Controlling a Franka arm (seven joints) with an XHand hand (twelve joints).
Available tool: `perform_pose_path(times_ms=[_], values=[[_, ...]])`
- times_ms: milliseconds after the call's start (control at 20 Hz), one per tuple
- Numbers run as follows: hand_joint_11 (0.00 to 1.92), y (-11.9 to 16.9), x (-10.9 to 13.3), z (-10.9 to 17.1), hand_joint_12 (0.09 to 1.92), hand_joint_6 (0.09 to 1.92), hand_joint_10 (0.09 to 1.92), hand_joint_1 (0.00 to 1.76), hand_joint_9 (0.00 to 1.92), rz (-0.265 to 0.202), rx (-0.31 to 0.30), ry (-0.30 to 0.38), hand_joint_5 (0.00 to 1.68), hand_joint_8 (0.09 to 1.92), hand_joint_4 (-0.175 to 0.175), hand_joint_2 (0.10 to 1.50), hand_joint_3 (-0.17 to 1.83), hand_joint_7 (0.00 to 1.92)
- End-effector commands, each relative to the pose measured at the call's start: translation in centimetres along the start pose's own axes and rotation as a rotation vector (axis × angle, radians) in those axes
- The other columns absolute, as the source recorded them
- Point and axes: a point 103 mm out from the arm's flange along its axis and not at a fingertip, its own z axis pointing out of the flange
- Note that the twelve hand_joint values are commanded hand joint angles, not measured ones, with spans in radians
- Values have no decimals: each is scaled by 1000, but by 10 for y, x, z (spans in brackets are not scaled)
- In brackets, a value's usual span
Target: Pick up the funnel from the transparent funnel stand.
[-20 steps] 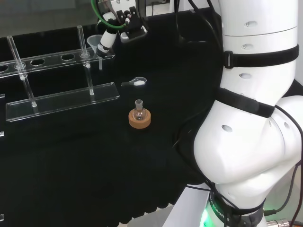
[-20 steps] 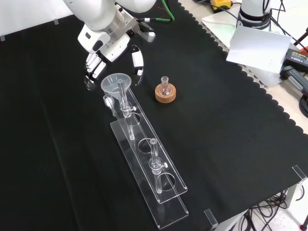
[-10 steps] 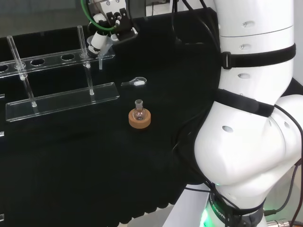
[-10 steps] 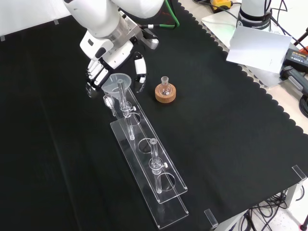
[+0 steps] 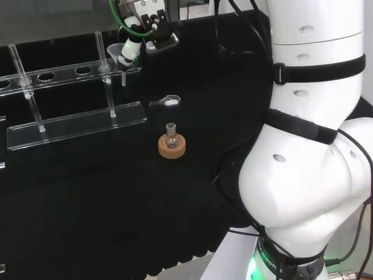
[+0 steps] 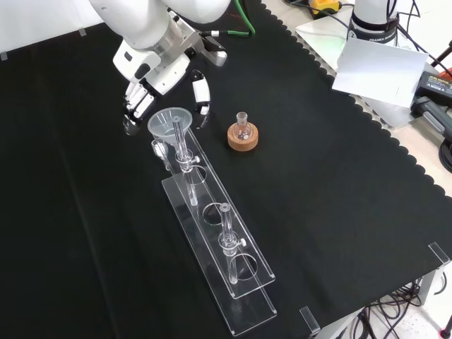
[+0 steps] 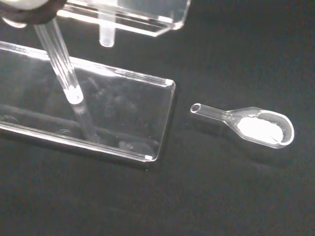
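Just funnel (image 6: pixel 169 122) between fingers (image 6: pixel 139 103)

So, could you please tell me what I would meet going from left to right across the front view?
Hand → funnel in the clear stand → small flask on its cork ring → white sheet at the bench's edge.

funnel (image 6: pixel 169 123): 1 | funnel stand (image 6: pixel 219 240): 1 | flask (image 6: pixel 243 129): 1 | scoop (image 7: pixel 256 125): 1

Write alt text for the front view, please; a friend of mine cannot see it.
A black-and-white robot hand reaches down, fingers apart, around a clear funnel seated at the far end of a transparent stand on black cloth. To the right, a small glass flask sits in a cork ring.
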Motion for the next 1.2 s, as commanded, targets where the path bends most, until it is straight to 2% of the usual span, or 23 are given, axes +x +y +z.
perform_pose_path(times_ms=[50,200,400,500,650,800,900,1000,1100,1200], values=[[406,1,8,0,1375,87,725,663,439,-2,-14,-18,235,744,-45,605,528,123],[438,6,28,0,1353,87,658,663,572,-15,-26,-15,288,740,-57,618,534,276],[458,9,31,3,1344,87,632,663,640,-34,-22,-4,323,743,-63,631,536,378],[461,9,32,3,1342,87,630,664,648,-30,-29,-17,328,743,-64,633,536,388],[488,6,36,-2,1320,87,611,671,695,-7,-95,-61,382,737,-66,643,536,471],[631,-3,34,-10,1246,99,541,735,866,34,-201,-140,564,703,-61,688,539,697],[773,-10,36,-20,1155,215,442,799,1012,61,-274,-185,685,667,-63,723,534,823],[918,-18,36,-31,1051,388,339,852,1135,59,-320,-226,747,647,-68,753,534,900],[1029,-26,35,-46,959,516,268,885,1215,64,-328,-245,774,641,-73,772,540,943],[1084,-35,32,-63,911,581,229,900,1254,74,-310,-249,783,641,-74,779,546,960]])
